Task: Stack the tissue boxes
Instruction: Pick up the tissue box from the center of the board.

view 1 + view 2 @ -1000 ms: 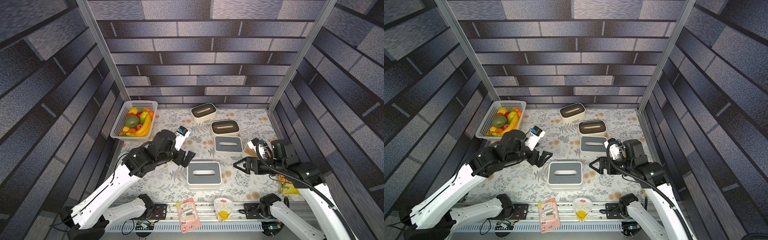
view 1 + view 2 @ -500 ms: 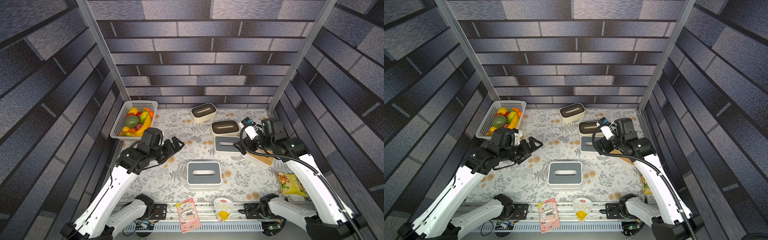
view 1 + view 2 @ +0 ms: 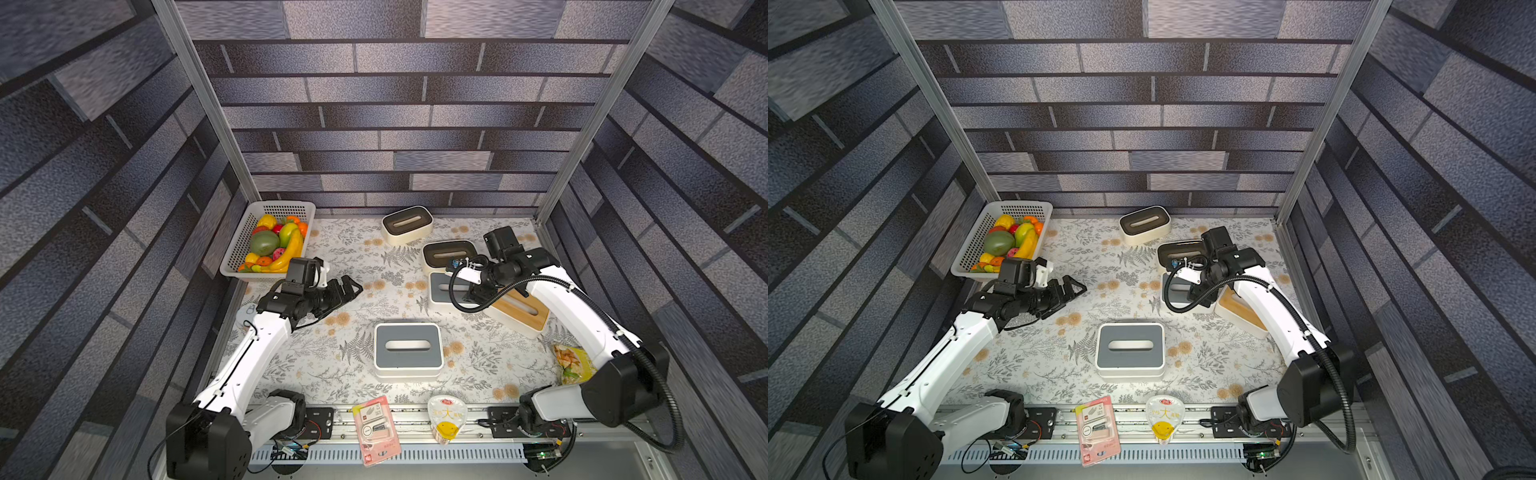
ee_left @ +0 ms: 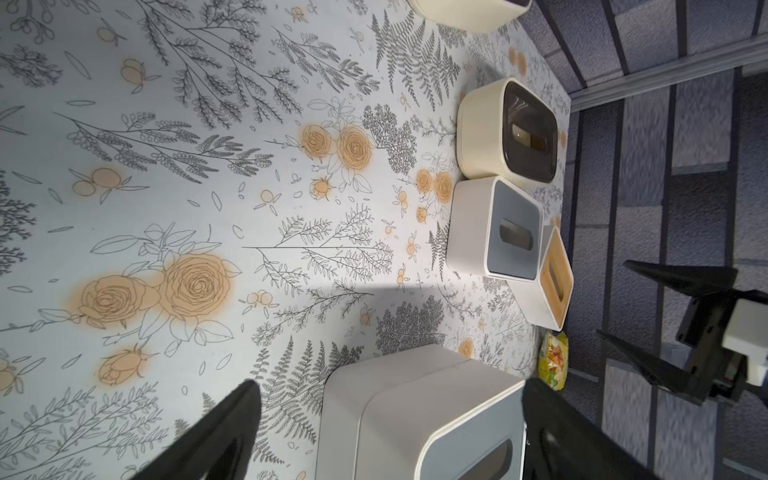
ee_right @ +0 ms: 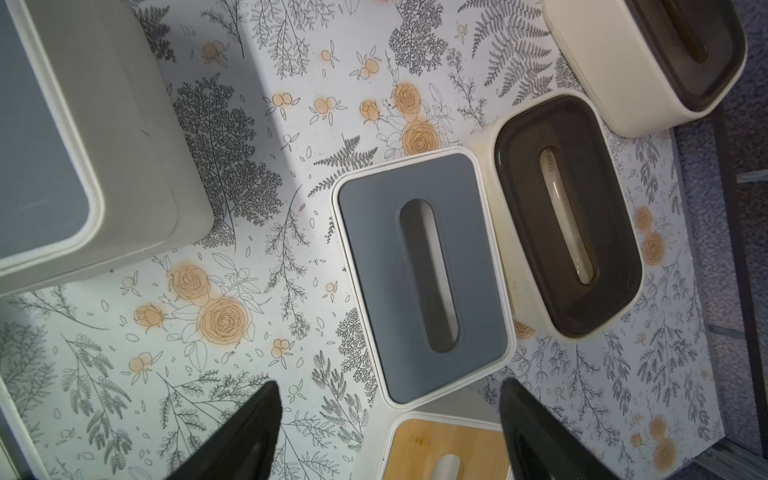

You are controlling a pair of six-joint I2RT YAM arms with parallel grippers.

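Grey tissue box [image 5: 424, 278] — ahead of right gripper [image 5: 388, 384]

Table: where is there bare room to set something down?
Bare cloth lies between the basket and far box, and between the left pincer and front grey box. The right side is crowded: second brown box, grey box and wood box huddle under the right arm.

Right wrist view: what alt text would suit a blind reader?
A grey-lidded tissue box sits on a flowered tablecloth, seen from above past the open gripper. A brown-lidded box and a wood-lidded box sit close beside it; a second brown-lidded box and another grey-lidded box are cut off at the edges.
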